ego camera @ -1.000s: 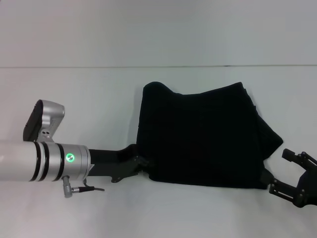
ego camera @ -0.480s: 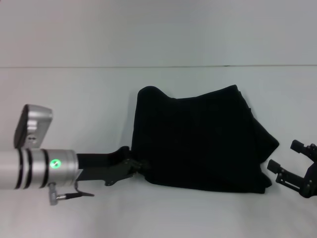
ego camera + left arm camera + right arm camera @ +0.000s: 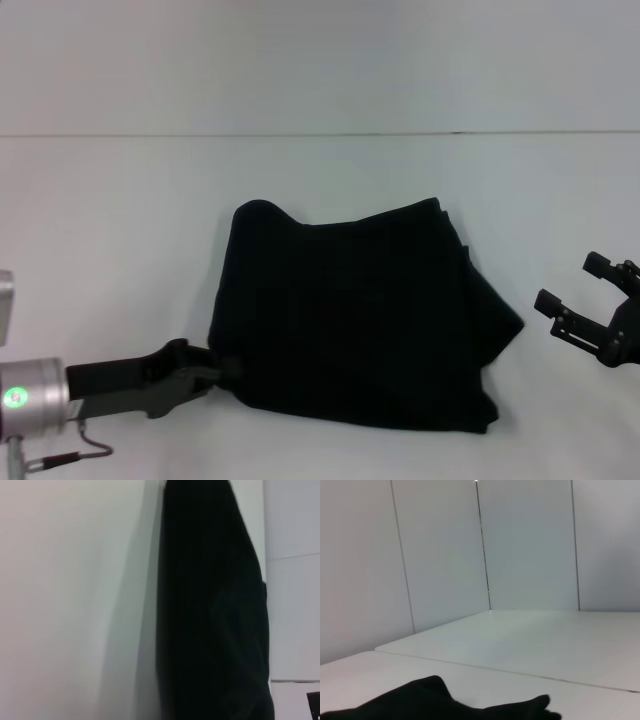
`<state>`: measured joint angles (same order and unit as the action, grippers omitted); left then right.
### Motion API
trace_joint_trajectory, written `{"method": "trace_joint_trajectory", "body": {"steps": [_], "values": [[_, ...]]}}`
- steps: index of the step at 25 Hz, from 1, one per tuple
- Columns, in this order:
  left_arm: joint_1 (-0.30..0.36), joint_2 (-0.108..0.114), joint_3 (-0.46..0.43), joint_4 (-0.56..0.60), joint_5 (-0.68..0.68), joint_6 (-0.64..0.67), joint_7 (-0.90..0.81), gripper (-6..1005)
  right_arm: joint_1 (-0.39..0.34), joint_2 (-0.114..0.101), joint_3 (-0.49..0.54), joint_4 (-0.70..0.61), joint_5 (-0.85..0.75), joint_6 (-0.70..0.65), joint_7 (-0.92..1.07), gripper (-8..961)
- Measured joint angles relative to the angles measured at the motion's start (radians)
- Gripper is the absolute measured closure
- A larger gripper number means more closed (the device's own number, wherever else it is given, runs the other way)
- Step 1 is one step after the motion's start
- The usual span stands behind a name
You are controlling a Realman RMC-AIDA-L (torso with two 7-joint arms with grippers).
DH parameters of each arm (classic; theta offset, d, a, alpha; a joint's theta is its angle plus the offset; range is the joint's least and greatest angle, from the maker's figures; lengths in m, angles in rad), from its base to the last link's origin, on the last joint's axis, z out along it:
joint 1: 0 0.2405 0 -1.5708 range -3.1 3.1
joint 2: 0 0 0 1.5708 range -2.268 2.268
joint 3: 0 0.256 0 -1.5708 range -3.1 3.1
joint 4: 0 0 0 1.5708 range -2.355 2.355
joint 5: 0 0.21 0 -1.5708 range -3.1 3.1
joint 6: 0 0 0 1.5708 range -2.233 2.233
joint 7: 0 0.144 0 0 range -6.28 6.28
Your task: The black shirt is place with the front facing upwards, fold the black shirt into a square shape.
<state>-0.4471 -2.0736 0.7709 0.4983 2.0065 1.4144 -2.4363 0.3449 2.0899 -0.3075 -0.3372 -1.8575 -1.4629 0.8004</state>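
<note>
black shirt [image 3: 350,315] folded, left pincer [image 3: 225,370] gripping edge

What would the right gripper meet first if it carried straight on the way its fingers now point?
Probably the black shirt. In the head view the right gripper sits open at the table's right, apart from the cloth, fingers aimed leftward at the shirt's right edge, with only bare white table between. Its height is hard to judge.

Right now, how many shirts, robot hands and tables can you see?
Shirt: 1
End effectors: 2, left end effector at the shirt's near left corner, right end effector apart from the shirt, fingers spread
Table: 1
Total: 4
</note>
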Motion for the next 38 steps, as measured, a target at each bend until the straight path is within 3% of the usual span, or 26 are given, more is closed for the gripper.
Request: {"method": "trace_joint_trajectory", "body": {"steps": [1, 6, 24, 27, 32, 35, 38], "values": [[0.020, 0.014, -0.027, -0.005, 0.000, 0.023, 0.043, 940, 0.005, 0.000, 0.000, 0.001, 0.000, 0.003, -0.001, 13], [0.041, 0.031, -0.057, -0.004, 0.008, 0.051, 0.085, 938, 0.023, 0.002, -0.008, 0.004, 0.000, 0.016, 0.001, 13], [0.056, 0.042, -0.082, 0.015, 0.038, 0.092, 0.189, 928, 0.034, 0.003, -0.010, 0.017, -0.003, 0.026, -0.005, 13], [0.068, 0.047, -0.106, 0.050, 0.045, 0.117, 0.273, 711, 0.033, 0.003, -0.010, 0.017, -0.003, 0.026, -0.006, 13], [0.099, 0.058, -0.181, 0.129, 0.054, 0.135, 0.494, 500, 0.034, 0.004, -0.011, 0.018, -0.003, 0.020, -0.008, 13], [0.114, 0.049, -0.257, 0.166, 0.038, 0.168, 0.684, 435, 0.039, 0.003, -0.020, 0.018, -0.008, 0.005, -0.018, 13], [0.117, 0.025, -0.311, 0.190, 0.029, 0.239, 0.932, 370, 0.043, 0.002, -0.063, 0.014, -0.011, -0.028, -0.039, 13]]}}
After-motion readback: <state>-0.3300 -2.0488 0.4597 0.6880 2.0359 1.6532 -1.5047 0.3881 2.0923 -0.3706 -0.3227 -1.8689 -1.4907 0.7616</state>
